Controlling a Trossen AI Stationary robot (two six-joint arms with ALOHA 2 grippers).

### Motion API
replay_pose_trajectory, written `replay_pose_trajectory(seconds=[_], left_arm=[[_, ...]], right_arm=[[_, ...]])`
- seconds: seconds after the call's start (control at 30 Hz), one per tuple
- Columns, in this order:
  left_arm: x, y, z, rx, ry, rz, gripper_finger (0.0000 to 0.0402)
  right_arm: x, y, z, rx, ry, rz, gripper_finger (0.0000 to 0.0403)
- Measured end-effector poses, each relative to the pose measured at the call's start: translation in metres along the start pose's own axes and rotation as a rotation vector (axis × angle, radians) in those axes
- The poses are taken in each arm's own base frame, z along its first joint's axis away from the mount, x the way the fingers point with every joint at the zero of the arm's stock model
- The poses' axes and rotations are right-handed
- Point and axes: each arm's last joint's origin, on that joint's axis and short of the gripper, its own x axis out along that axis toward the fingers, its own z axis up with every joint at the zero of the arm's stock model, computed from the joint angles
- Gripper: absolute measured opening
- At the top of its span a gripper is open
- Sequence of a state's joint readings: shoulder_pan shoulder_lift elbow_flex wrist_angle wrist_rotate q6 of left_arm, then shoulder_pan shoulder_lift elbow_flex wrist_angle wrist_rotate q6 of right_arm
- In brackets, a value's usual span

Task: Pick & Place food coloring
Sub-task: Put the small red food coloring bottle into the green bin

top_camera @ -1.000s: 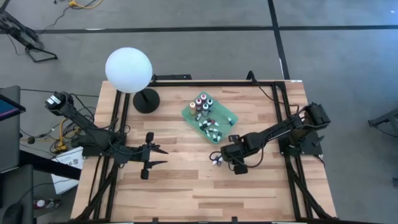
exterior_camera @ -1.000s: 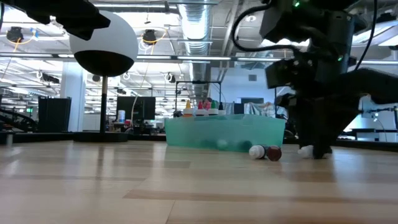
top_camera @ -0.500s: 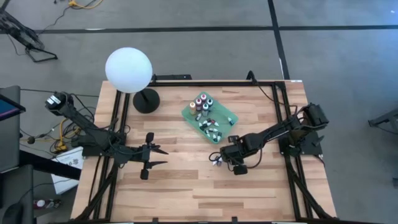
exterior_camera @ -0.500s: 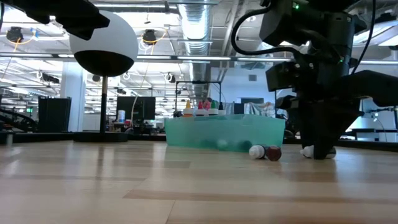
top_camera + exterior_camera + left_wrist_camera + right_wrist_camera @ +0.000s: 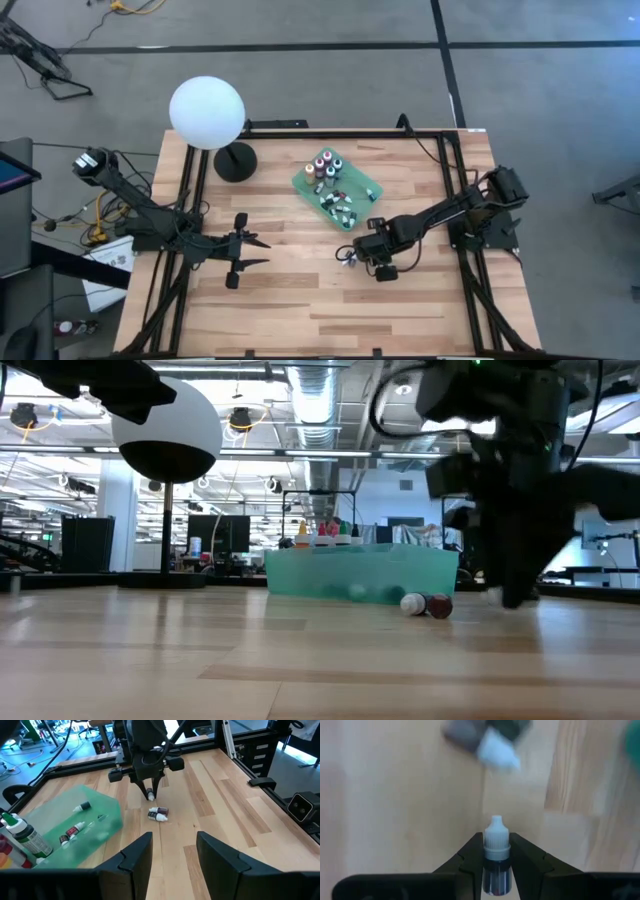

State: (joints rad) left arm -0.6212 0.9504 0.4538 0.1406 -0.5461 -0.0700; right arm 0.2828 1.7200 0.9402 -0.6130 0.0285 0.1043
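A small food coloring bottle, dark body with a white cap, sits between the fingers of my right gripper, which points down at the table just near of the green tray. Several more bottles stand or lie in that tray. Two loose bottles lie on their sides on the wood beside the right gripper. At the table's left side, my left gripper hovers open and holds nothing. My right gripper pinches the bottle's dark body between its two fingers, coming from above and pointing down. The white cap sticks out past the fingertips. I cannot tell whether the bottle rests on the wood or hangs just above it.
A lamp with a white globe on a black base stands at the far left. A black frame runs along the table's edges. Bare wood lies between the two arms and toward the near edge.
In the low view, my right gripper's fingers have drawn together around the bottle that lay on the table between them. The arm has stayed over the same spot, and the two loose bottles beside it have kept still.
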Motion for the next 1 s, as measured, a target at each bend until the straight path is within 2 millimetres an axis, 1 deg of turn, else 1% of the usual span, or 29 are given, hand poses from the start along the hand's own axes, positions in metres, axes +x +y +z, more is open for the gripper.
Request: replay_pose_trajectory(seconds=[0.07, 0.23, 0.33, 0.57, 0.67, 0.77, 0.83, 1.0], left_arm=[[0.000, 0.000, 0.000, 0.000, 0.000, 0.000, 0.0148], [0.000, 0.000, 0.000, -0.001, -0.001, 0.001, 0.0148], [0.000, 0.000, 0.000, -0.001, 0.000, 0.001, 0.0148], [0.000, 0.000, 0.000, 0.006, -0.001, 0.006, 0.0148], [0.000, 0.002, 0.000, 0.006, -0.007, 0.065, 0.0148], [0.000, 0.005, 0.004, -0.015, -0.043, 0.175, 0.0148], [-0.001, 0.007, 0.009, -0.035, -0.091, 0.243, 0.0148], [-0.005, 0.010, 0.027, -0.052, -0.233, 0.331, 0.0148]], right_arm=[[-0.007, 0.002, 0.006, -0.009, -0.033, 0.004, 0.0075], [-0.030, 0.004, 0.012, -0.019, -0.076, -0.018, 0.0075], [-0.047, 0.004, 0.017, -0.018, -0.141, -0.045, 0.0075], [-0.086, 0.000, 0.021, -0.045, -0.279, -0.134, 0.0075], [-0.100, -0.006, 0.023, -0.046, -0.336, -0.200, 0.0075], [-0.110, -0.014, 0.023, -0.039, -0.381, -0.252, 0.0075], [-0.115, -0.020, 0.025, -0.031, -0.413, -0.282, 0.0075], [-0.122, -0.038, 0.032, -0.023, -0.501, -0.326, 0.0075]])
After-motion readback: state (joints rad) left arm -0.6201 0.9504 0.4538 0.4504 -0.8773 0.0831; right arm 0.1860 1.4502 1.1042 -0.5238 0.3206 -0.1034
